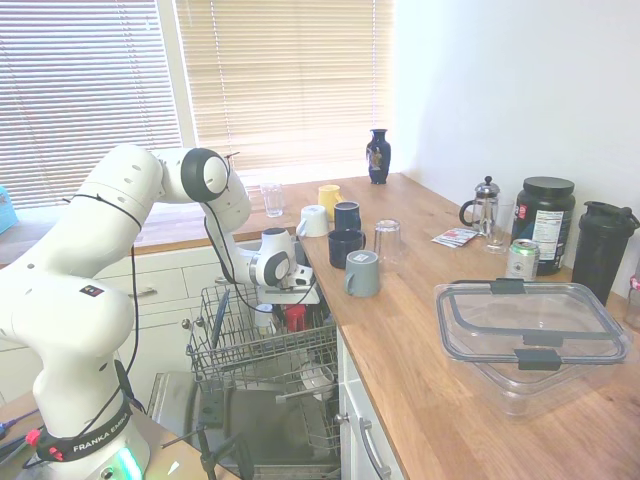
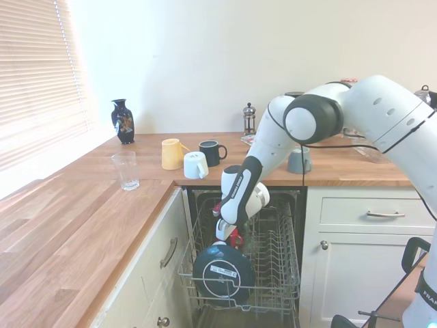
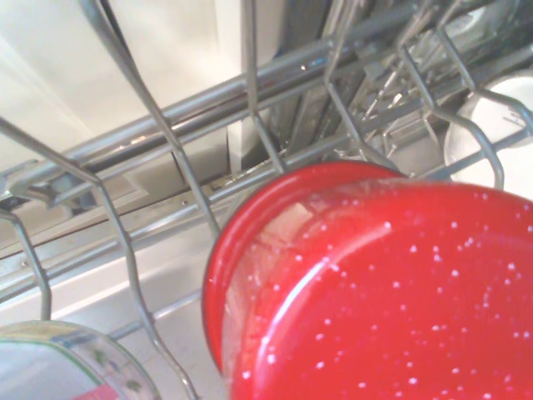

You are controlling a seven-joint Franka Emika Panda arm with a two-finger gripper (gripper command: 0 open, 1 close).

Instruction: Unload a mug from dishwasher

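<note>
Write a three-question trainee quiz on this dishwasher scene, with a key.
1. True or false: the red mug already stands on the counter.
2. Which item stands nearest the window? A) dark vase B) French press C) green can
3. Fill in: the hand is lowered into the dishwasher's wire ____.

Key: 1 false, it is in the rack; 2 A; 3 rack.

You see the white arm reaching down into the dark built-in dishwasher [image 2: 287, 205], its gripper [image 2: 231, 236] low over the grey wire rack [image 2: 273, 266] right at the small glossy red mug [image 2: 235, 238]. A round dark lid with a white label [image 2: 223, 272] stands on edge just below it
</note>
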